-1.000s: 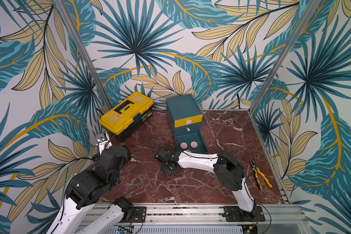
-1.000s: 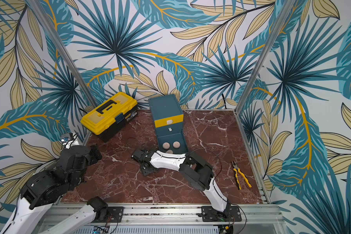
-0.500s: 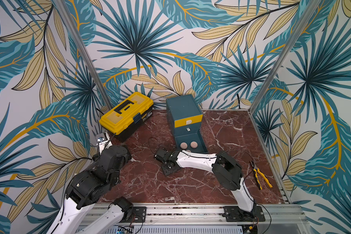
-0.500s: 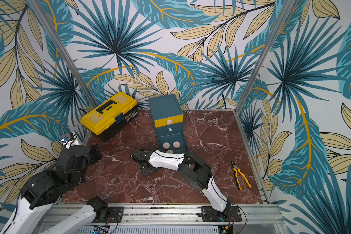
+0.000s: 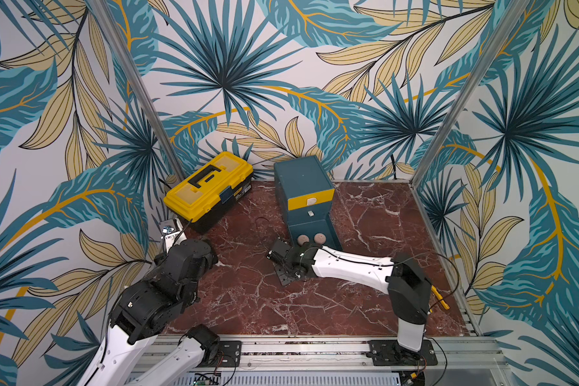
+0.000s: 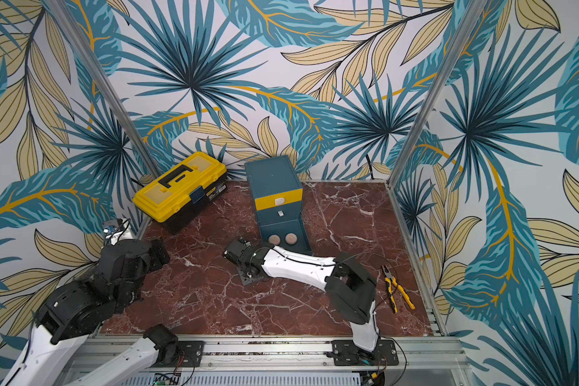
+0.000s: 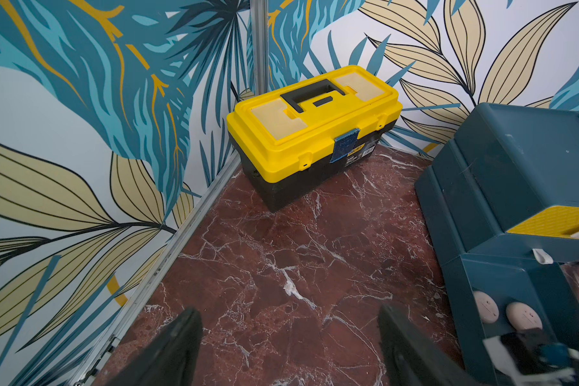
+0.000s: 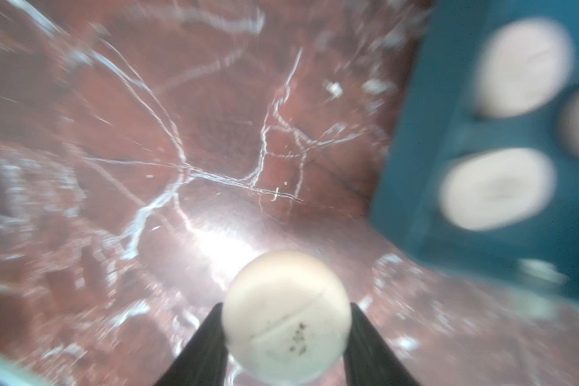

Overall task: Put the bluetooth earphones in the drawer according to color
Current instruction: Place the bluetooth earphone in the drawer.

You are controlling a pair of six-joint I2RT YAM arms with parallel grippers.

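The drawer chest (image 5: 303,187) stands at the back, dark teal with a yellow top drawer. Its bottom drawer (image 6: 301,230) is pulled out, with pale pink earphone cases (image 5: 304,238) (image 5: 319,237) lying inside. The blurred right wrist view shows three cases (image 8: 497,188) there. My right gripper (image 8: 286,307) is low over the floor just left of the open drawer. Both of its fingers press on a white earphone case (image 8: 286,331). In a top view the case is hidden under that gripper (image 5: 278,260). My left gripper (image 7: 290,334) hangs open and empty at the left wall.
A yellow toolbox (image 5: 211,188) with a black handle sits in the back left corner. Yellow-handled pliers (image 6: 398,289) lie by the right wall. Patterned walls enclose the marble floor (image 5: 248,300) on three sides.
The right gripper's fingers have closed in onto the white case, and the right arm has risen slightly. The left arm has not moved.
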